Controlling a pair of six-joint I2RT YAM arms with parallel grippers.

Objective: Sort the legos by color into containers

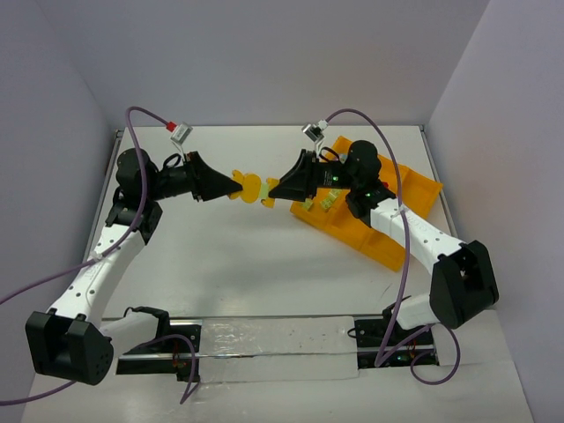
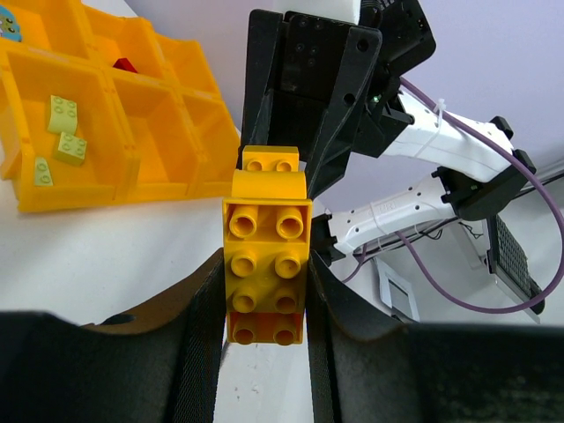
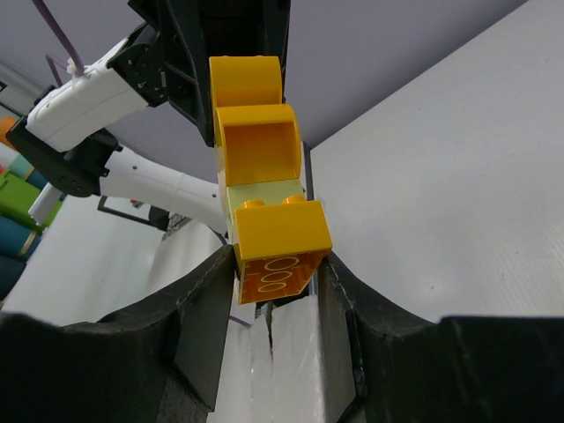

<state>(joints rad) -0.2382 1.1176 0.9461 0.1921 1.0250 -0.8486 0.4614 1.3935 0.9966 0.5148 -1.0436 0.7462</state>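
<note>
A stack of legos (image 1: 253, 189), yellow with one light green brick, hangs above the table's middle between both grippers. My left gripper (image 1: 236, 188) is shut on its left end; in the left wrist view (image 2: 264, 308) the fingers press a yellow brick (image 2: 266, 247). My right gripper (image 1: 271, 192) is shut on the right end; in the right wrist view (image 3: 275, 282) it grips a yellow brick (image 3: 278, 238) next to the light green one (image 3: 264, 198). The orange-yellow tray (image 1: 388, 238) lies at the right. Its compartments hold light green bricks (image 2: 66, 132) and a red brick (image 2: 123, 63).
A red cable connector (image 1: 173, 126) and purple cables (image 1: 132, 132) hang at the back left. Another cable (image 1: 401, 291) loops over the tray beside the right arm. A rail with a clear strip (image 1: 282, 348) runs along the near edge.
</note>
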